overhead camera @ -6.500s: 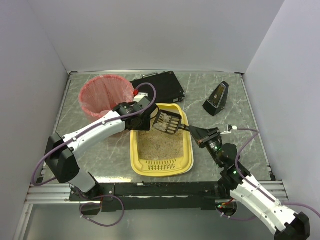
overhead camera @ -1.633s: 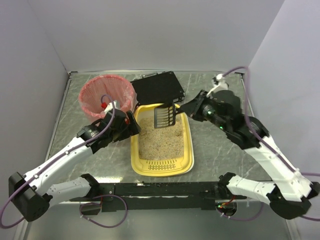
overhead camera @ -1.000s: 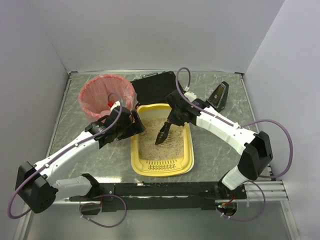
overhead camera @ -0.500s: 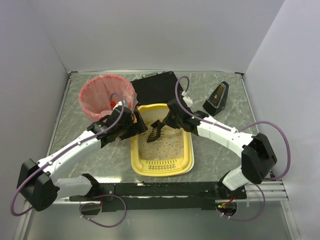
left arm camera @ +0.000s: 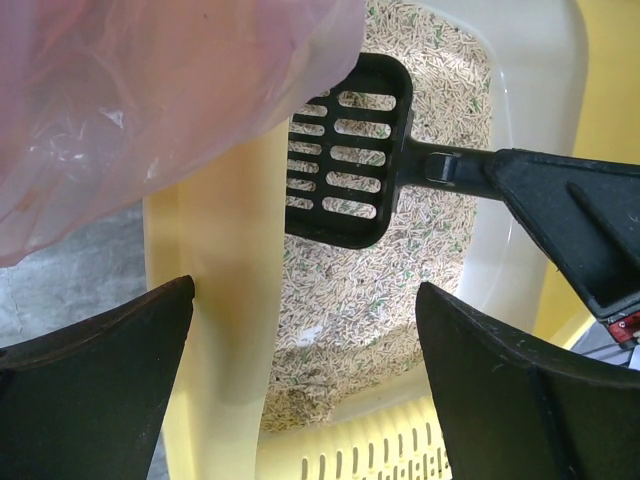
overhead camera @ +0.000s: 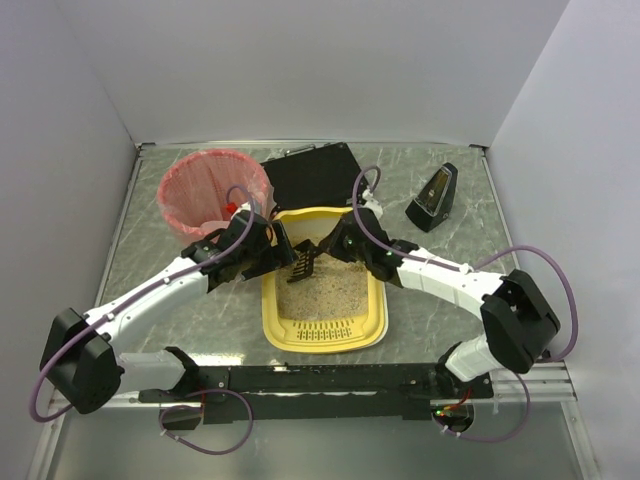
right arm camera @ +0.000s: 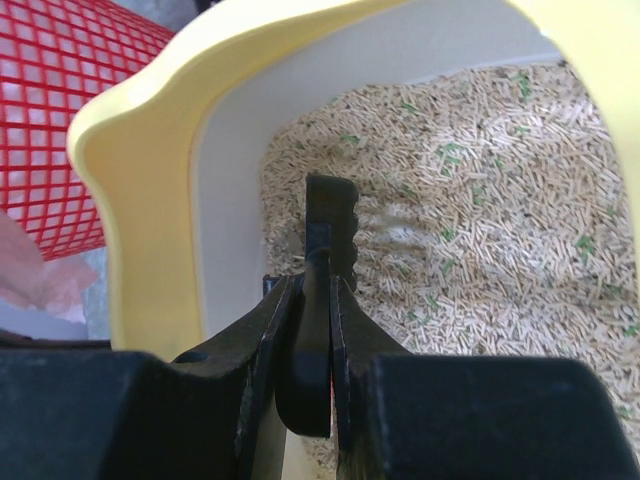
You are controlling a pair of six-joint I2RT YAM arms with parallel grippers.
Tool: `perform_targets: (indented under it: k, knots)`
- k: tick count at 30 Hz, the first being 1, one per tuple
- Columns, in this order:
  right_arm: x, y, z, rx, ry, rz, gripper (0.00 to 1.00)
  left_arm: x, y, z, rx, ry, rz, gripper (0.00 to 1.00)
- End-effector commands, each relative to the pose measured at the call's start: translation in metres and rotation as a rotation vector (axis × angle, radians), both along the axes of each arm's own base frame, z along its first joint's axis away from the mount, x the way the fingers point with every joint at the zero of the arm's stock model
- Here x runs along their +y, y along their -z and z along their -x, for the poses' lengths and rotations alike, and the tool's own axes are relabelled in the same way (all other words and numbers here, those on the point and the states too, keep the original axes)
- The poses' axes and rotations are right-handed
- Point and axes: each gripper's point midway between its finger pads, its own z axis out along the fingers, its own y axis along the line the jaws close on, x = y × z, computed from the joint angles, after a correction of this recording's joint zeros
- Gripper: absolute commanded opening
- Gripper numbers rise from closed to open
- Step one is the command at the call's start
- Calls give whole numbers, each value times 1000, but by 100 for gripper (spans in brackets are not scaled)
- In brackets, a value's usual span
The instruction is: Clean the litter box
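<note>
- Swung scoop (left arm camera: pixel 345 150) down into litter box (overhead camera: pixel 323 340), middle of counter (overhead camera: pixel 450 290); sifting begun, nothing lifted yet.
- Right tool (right arm camera: pixel 315 300) pinched tight on scoop handle.
- Left tool (left arm camera: pixel 305 335) gaping wide, empty, over box's left rim.

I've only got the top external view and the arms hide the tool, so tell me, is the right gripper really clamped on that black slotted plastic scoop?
Observer: Yes. In the right wrist view the right gripper is shut on the handle of the black slotted plastic scoop, with the blade turned edge-on.
Operator: Anything caught on the scoop?
Observer: The left wrist view shows only beige pellet litter through its slots, and no clump on it.
Operator: And the left gripper?
Observer: Open, with its fingers straddling the side wall of the large yellow plastic litter box.
</note>
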Motion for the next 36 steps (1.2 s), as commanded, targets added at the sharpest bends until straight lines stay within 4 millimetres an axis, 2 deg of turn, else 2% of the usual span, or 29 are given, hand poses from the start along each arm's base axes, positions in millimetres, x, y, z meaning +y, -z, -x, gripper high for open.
perform_targets:
  k: [1, 2, 10, 17, 21, 26, 28, 32, 34, 36]
  knots:
    - [12, -11, 7, -84, -81, -63, 0, -12, -10, -6, -28, 34, 43, 97]
    - [16, -19, 5, -121, -97, -82, 0, -12, -10, -6, -27, 35, 43, 97]
    - [17, -41, 12, -253, -163, -158, 0, -11, -13, -6, -36, 33, 42, 97]
    - [19, -50, 17, -258, -191, -233, 0, -12, -9, -7, -26, 35, 37, 97]
    - [11, -65, 17, -290, -167, -268, 0, -11, -11, -8, -26, 35, 26, 97]
    - [2, -66, 19, -298, -149, -309, 0, -11, -17, -9, -37, 41, 18, 97]
    - [1, -73, 19, -309, -137, -362, 0, -12, -21, -10, -47, 46, 28, 97]
    - [-2, -65, 22, -291, -145, -363, 0, -12, -22, -11, -51, 44, 27, 97]
    - [-6, -69, 21, -303, -135, -398, 0, -13, -22, -10, -49, 49, 30, 97]
    - [-12, -64, 20, -286, -121, -396, 0, -13, -22, -9, -52, 51, 36, 97]
